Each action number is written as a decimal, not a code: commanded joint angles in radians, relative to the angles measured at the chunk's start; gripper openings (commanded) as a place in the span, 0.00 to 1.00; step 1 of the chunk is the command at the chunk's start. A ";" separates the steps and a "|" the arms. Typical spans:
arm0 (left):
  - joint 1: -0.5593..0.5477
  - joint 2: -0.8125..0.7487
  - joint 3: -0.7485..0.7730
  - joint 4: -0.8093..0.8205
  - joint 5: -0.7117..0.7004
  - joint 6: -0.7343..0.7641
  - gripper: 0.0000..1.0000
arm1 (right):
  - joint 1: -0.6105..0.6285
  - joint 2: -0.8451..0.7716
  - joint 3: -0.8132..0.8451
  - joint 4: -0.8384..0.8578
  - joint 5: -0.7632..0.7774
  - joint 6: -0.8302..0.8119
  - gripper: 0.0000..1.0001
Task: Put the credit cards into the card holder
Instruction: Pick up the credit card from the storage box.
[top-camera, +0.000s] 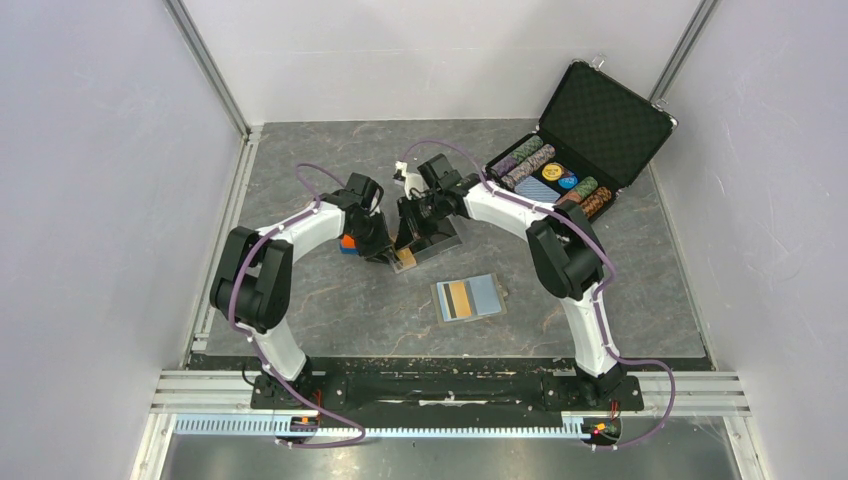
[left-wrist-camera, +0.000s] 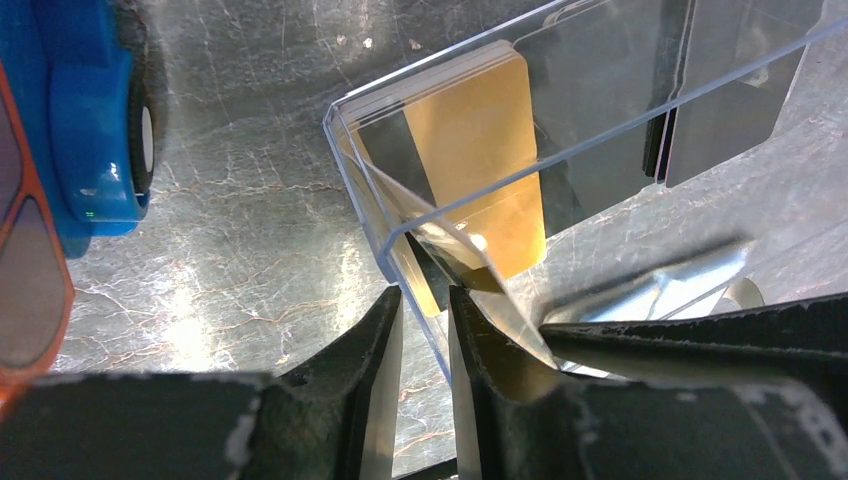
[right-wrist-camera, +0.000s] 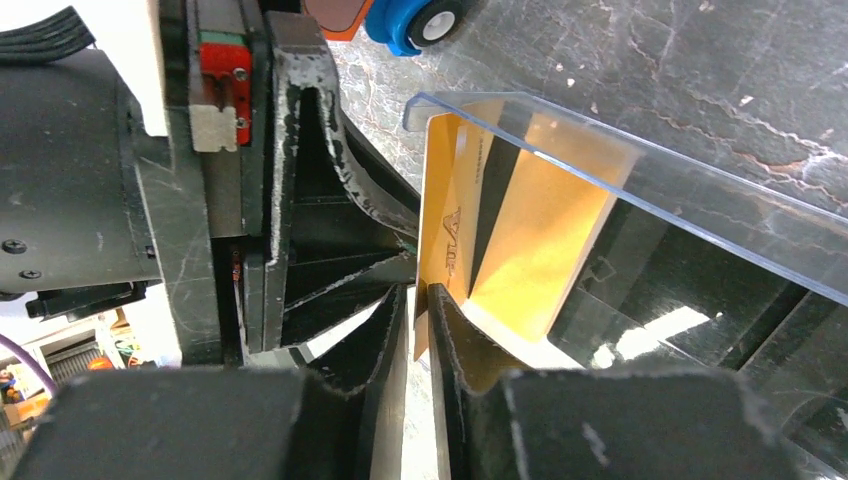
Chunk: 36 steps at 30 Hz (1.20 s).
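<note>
Left claw (left-wrist-camera: 425, 330) part open around corner wall of clear tray (left-wrist-camera: 600, 110). Right claw (right-wrist-camera: 418, 340) nearly closed around edge of orange card (right-wrist-camera: 540, 230) in tray; cannot tell if squeezing. Card holder (top-camera: 485, 293) open on bench (top-camera: 330, 300), apart from both claws, nearer arm bases.

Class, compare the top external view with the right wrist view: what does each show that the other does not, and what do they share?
Only top external: the open black poker-chip briefcase and the flat grey fold-over card holder lying open. Only right wrist: the lettering on the orange-tan plastic card, whose edge sits between the right end effector's fingers. Both: that card, the clear plastic rectangular tray, the blue and orange toy car and the dark marbled tabletop.
</note>
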 joint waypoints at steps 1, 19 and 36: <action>-0.005 0.004 0.039 0.012 -0.005 0.023 0.29 | 0.009 0.011 -0.004 0.040 -0.030 0.006 0.13; -0.004 -0.048 0.099 -0.041 -0.010 0.051 0.31 | 0.010 0.004 0.013 -0.037 0.072 -0.059 0.00; -0.005 -0.416 -0.053 0.196 0.069 -0.119 0.55 | -0.096 -0.364 -0.241 0.104 -0.022 0.088 0.00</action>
